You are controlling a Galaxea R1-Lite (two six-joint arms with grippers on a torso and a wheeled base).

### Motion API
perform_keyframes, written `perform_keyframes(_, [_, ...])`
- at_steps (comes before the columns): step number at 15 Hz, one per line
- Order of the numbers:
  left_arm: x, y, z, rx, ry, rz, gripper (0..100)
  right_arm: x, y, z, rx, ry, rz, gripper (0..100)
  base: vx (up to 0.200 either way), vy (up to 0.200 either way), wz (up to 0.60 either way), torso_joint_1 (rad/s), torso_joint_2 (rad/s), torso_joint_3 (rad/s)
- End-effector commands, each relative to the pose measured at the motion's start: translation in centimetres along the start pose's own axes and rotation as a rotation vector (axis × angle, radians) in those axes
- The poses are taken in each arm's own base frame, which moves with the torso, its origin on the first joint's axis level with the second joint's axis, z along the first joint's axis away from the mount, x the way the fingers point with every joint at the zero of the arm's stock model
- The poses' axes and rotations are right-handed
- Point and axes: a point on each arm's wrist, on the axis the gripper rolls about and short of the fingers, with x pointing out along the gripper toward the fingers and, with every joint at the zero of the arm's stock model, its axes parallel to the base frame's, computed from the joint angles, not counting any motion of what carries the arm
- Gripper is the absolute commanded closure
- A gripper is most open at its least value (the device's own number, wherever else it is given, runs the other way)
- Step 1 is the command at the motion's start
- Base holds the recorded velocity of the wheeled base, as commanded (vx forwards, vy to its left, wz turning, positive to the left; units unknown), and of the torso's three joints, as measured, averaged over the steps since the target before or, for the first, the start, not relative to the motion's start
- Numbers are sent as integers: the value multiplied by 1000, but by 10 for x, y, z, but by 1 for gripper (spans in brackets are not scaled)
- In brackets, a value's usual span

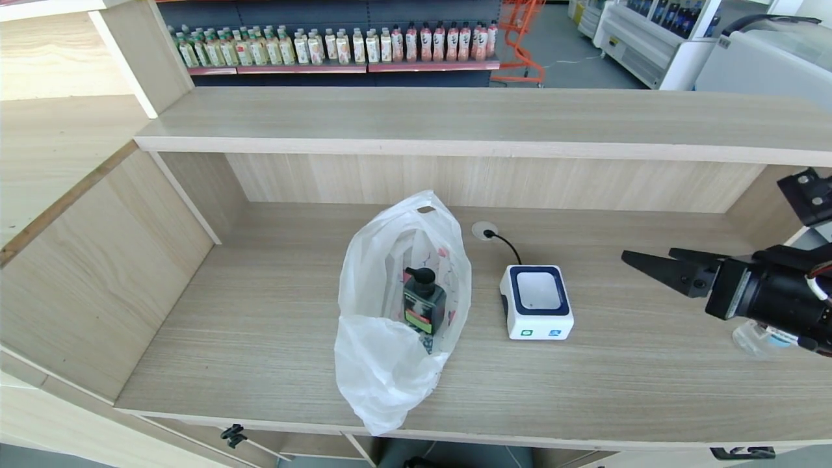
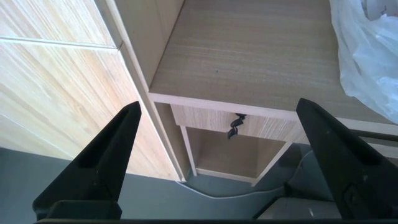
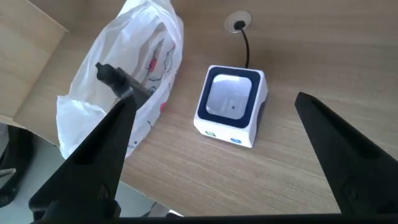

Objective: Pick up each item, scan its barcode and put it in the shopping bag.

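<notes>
The shopping bag stands open at the middle of the tabletop. 1 item, a dark pump bottle, sits upright inside it, so that item looks finished. The scanner sits just beside the bag at its 3 o'clock, window up, with nothing over it.

The right end effector hovers at the scanner's 3 o'clock, jaws spread wide and empty. Under that arm, at about 4 o'clock from the scanner, lies a clear thing, mostly hidden. It may be the next item to pick, scan and bag, though I cannot tell what it is.

The left end effector hangs off the tabletop's near edge, about 7 o'clock from the bag, jaws wide apart and holding nothing. A drawer handle shows beyond it.

By my reading, 1 item is bagged, and the clear thing is unscanned if it is goods.
</notes>
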Motion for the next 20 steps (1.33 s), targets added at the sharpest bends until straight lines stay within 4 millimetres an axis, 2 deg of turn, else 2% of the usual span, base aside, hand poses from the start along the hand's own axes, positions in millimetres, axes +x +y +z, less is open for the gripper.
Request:
perform_keyframes(1, [0,0,0,-1,0,1,0,-8,-7,-2,-12,-1,-46,0,-200,0,0,12,2,2])
perform_keyframes(3, [0,0,0,-1,0,1,0,-13,-17,-12,-67,56,-100,0,-100,0,0,1,1,-4])
perform_keyframes(5, [0,0,0,-1,1,0,0,-16,-17,-16,-79,62,-168,0,0,0,0,0,0,0])
perform_keyframes(12, [0,0,0,-1,0,1,0,-18,-21,-15,-84,61,-207,0,0,-200,0,5,2,1])
perform_keyframes(15, [0,0,0,-1,0,1,0,-19,-22,-16,-85,68,-275,0,0,-200,0,4,4,1])
perform_keyframes(20, [0,0,0,-1,0,1,0,-22,-19,-16,-84,70,-271,0,0,-200,0,1,2,2])
